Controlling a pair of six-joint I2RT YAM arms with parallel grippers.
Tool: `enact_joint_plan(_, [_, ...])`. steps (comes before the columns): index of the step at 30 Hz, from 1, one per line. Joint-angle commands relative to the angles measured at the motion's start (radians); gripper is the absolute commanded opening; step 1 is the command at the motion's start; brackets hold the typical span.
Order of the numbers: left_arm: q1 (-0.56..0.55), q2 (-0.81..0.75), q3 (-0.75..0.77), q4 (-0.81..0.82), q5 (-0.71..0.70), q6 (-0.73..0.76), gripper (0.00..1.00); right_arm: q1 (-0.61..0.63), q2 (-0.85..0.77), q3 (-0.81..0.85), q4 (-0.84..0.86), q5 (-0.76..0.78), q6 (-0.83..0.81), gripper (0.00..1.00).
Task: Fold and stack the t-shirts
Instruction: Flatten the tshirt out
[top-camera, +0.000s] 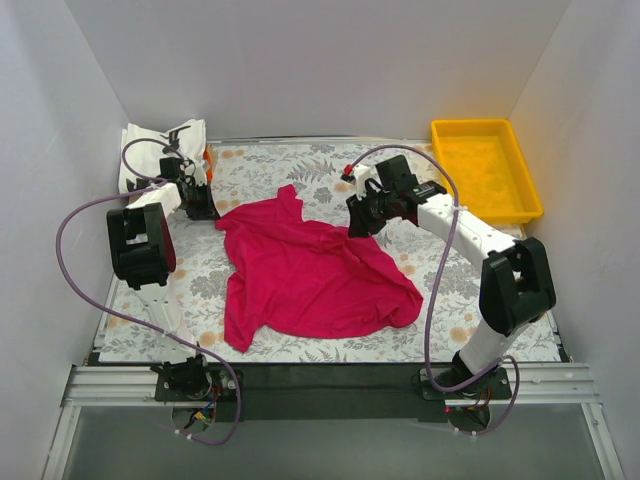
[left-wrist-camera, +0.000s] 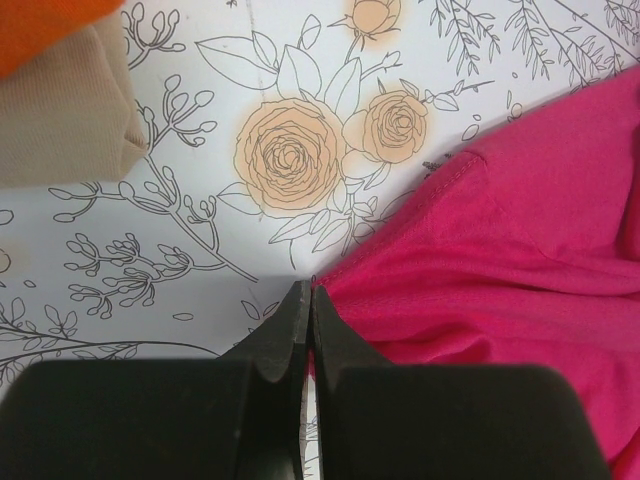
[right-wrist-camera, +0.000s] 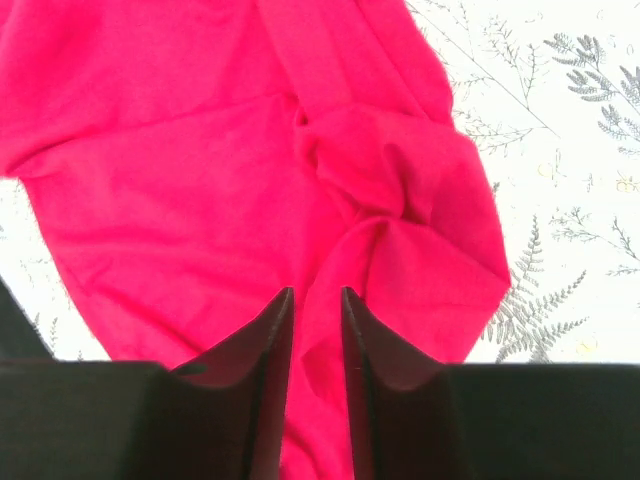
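Two claws stand at the far side of one crumpled magenta t-shirt (top-camera: 310, 275). It lies mid-surface (top-camera: 300, 165), its bulk spreading from them toward the near edge.

- **Left claw** (top-camera: 203, 208): fully closed, tips at the shirt's far-left hem. Whether cloth is pinched cannot be told.
- **Right claw** (top-camera: 358, 222): jaws slightly parted above a bunched fold on the shirt's far-right side, with nothing visibly gripped.

Judgement: each arm is nearest its own side of the garment, so spreading it flat looks like the coming step. The folded shirts (top-camera: 160, 150) sit at the far-left corner.
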Motion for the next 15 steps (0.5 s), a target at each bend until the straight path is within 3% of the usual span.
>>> enact_joint_plan(1, [0.002, 0.015, 0.003, -0.032, -0.001, -0.006, 0.00, -0.007, -0.025, -0.080, -0.051, -0.036, 0.013, 0.22])
enact_joint_plan(6, [0.003, 0.012, -0.007, -0.028, -0.001, -0.009, 0.00, -0.008, -0.017, -0.153, -0.035, 0.020, 0.018, 0.03])
enact_joint_plan(9, [0.002, 0.012, -0.005, -0.028, 0.000, -0.009, 0.00, -0.008, -0.014, -0.184, -0.002, 0.054, 0.053, 0.01])
enact_joint_plan(15, [0.003, 0.016, -0.007, -0.026, -0.001, -0.010, 0.00, -0.013, 0.058, -0.143, 0.012, -0.021, 0.088, 0.24])
